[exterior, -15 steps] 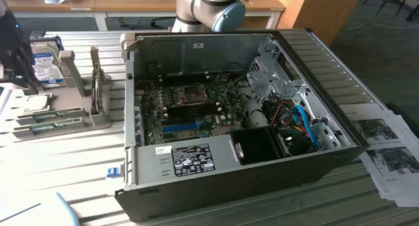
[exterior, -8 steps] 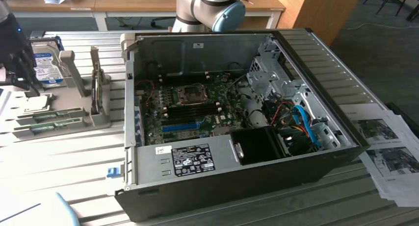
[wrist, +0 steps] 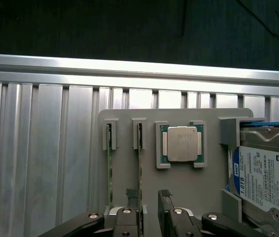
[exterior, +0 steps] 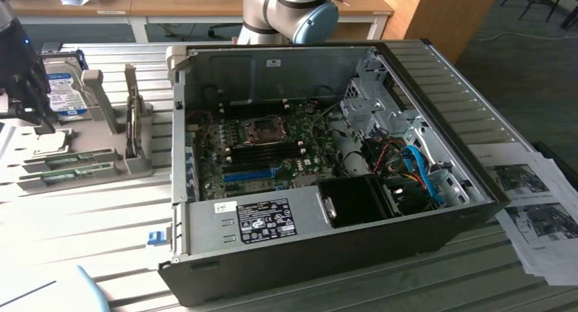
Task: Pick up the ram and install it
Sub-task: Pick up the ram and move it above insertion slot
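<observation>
Two green ram sticks stand on edge in slots of a grey holder (wrist: 129, 118). My gripper (wrist: 149, 196) hangs open just above it. One ram stick (wrist: 140, 158) runs between my fingers, close to one fingertip (wrist: 132, 193); the other stick (wrist: 110, 168) lies outside them. Nothing is held. In the exterior view my gripper (exterior: 27, 112) is at the far left over the holder (exterior: 99, 164), with the ram sticks (exterior: 72, 160) below it. The open computer case (exterior: 470, 190) lies to the exterior view's right, its motherboard (exterior: 267, 146) exposed.
A processor chip (wrist: 181, 144) sits in a pocket of the holder beside the ram. A silver hard drive (wrist: 265, 177) with a blue-white label stands in the holder's far bracket (exterior: 63, 88). Printed sheets (exterior: 537, 217) lie at the exterior view's right of the case.
</observation>
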{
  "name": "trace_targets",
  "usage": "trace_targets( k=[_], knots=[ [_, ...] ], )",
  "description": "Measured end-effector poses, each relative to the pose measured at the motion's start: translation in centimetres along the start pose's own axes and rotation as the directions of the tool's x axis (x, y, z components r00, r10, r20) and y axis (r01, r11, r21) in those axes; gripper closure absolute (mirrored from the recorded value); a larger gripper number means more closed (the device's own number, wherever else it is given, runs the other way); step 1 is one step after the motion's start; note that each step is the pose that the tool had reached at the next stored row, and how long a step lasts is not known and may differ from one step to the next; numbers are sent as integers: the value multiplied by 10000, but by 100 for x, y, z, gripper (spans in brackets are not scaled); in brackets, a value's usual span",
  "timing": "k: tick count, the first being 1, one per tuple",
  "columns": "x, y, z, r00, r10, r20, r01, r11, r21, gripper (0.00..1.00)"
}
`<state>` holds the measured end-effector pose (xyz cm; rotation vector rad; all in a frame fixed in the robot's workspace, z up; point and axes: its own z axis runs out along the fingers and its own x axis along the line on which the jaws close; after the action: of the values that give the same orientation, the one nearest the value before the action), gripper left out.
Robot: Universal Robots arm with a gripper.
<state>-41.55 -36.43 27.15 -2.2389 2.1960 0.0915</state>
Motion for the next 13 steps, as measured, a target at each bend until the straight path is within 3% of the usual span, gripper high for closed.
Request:
trace_targets(
  k=[13],
  knots=[
    [130,2,-7,10000,-1,-5,1,10000,-1,71]
  ],
)
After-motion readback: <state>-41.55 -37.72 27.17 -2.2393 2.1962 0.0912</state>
